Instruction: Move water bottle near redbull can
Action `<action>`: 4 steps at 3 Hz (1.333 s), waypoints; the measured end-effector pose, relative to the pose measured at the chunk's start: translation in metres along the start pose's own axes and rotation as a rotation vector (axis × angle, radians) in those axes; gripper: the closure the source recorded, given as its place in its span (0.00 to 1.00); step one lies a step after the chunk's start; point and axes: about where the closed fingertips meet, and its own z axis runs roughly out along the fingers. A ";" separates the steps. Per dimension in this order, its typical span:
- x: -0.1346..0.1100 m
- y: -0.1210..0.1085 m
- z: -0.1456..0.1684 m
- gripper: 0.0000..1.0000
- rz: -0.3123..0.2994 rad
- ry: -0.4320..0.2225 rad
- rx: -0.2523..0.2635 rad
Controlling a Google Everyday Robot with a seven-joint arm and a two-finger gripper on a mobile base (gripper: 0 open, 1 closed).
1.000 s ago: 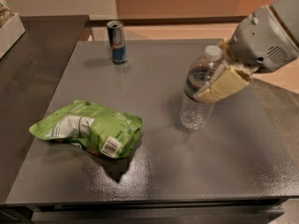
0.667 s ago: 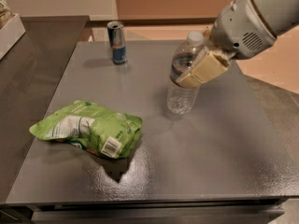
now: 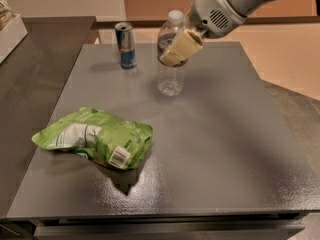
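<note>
Nearest us, at the left, we see a green snack bag (image 3: 95,144) lying on the grey table (image 3: 225,154). Farther back, near the middle, our gripper (image 3: 175,48) pinches the upright water bottle (image 3: 171,79) around its label. Left of it and slightly farther, not touching, stands the redbull can (image 3: 125,45).

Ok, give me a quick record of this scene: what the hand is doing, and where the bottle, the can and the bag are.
hand: shut on water bottle, over the table's far side
water bottle: upright, right of the can, apart from it
redbull can: upright, far left of table
green bag: lying flat, near left
table: dark grey top
</note>
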 end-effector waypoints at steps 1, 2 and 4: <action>-0.014 -0.037 0.022 1.00 0.046 0.034 0.034; -0.021 -0.068 0.040 1.00 0.089 0.072 0.056; -0.035 -0.098 0.086 1.00 0.136 0.113 0.045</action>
